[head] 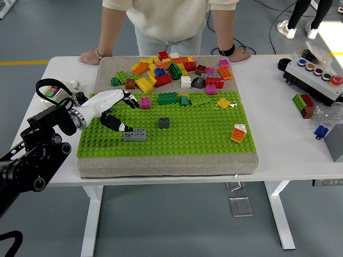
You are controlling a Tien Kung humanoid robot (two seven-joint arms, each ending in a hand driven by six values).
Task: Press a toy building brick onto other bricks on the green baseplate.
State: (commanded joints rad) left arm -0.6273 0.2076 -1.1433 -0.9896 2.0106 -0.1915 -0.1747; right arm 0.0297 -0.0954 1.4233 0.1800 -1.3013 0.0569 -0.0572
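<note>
Now hovering over the left part of the green baseplate: left robot hand, white with dark fingertips, fingers spread and grasping nothing. Lying just beside its lowest fingertip: long grey brick, studs up, flat on the baseplate. Standing a little to the right, apart from it: small dark grey brick. Crowding the far edge: heap of coloured bricks. Resting on the table: person's hands.

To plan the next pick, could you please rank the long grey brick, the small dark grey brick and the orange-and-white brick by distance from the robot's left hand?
1. Long grey brick, just right of the left hand.
2. Small dark grey brick, mid-plate.
3. Orange-and-white brick, far right.
</note>
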